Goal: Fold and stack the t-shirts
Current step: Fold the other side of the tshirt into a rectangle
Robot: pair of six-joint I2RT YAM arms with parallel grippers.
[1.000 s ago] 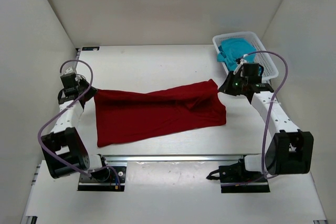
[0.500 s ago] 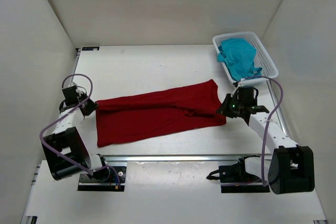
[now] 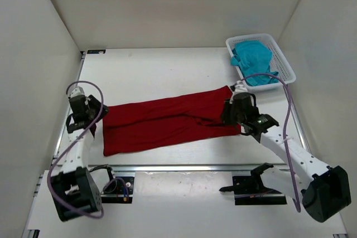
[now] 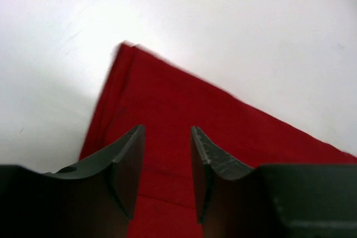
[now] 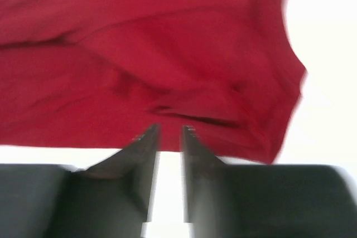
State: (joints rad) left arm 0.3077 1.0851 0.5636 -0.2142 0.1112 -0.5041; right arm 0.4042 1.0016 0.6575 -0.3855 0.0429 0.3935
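The dark red t-shirt (image 3: 167,122) lies spread across the table as a long folded band. My left gripper (image 3: 96,116) hovers at its left end, jaws open, with only red cloth (image 4: 184,115) below the gap and nothing pinched. At the shirt's right end my right gripper (image 3: 230,112) is open too; the shirt's edge (image 5: 167,82) lies just beyond its fingertips (image 5: 146,140), table showing between them. The teal t-shirt (image 3: 254,59) sits crumpled in the white basket (image 3: 281,57).
The basket stands at the back right corner, close behind the right arm. White walls enclose the table on three sides. A metal rail (image 3: 184,167) with both arm bases runs along the near edge.
Both grippers have opened and let go of the red t-shirt. The shirt now lies flatter. The right gripper moved left and nearer; the left gripper shifted slightly toward the near side.
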